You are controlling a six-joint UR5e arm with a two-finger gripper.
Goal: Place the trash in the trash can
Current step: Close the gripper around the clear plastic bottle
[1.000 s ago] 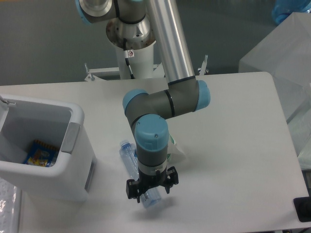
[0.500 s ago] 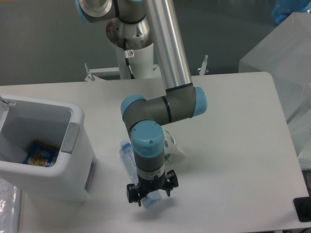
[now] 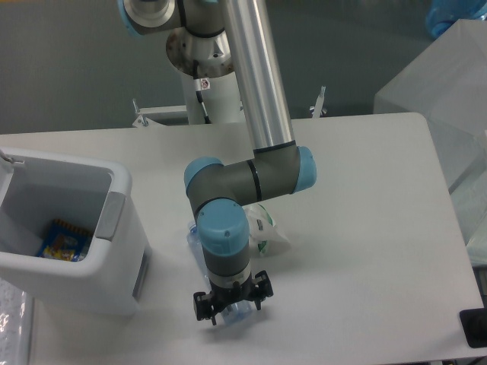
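Observation:
The crushed clear plastic bottle (image 3: 194, 242) lies on the white table, its bluish cap end pointing to the back and slightly left. Most of it is hidden under my wrist. My gripper (image 3: 230, 308) hangs low over the bottle's near end, pointing straight down. It looks open, with a finger on each side of the bottle. The crumpled clear-white wrapper with green marks (image 3: 266, 232) lies just right of my wrist, partly hidden by the arm. The trash can (image 3: 122, 186), a white boxy bin with a grey side handle, stands at the left.
A blue and yellow packet (image 3: 65, 239) lies inside the trash can. The arm's base and column rise at the back centre. Translucent plastic sheeting (image 3: 449, 99) stands off the table's right edge. The table's front edge runs just below my gripper.
My gripper has shifted a little to the left and lower over the bottle's near end. The bottle and the wrapper have stayed in place.

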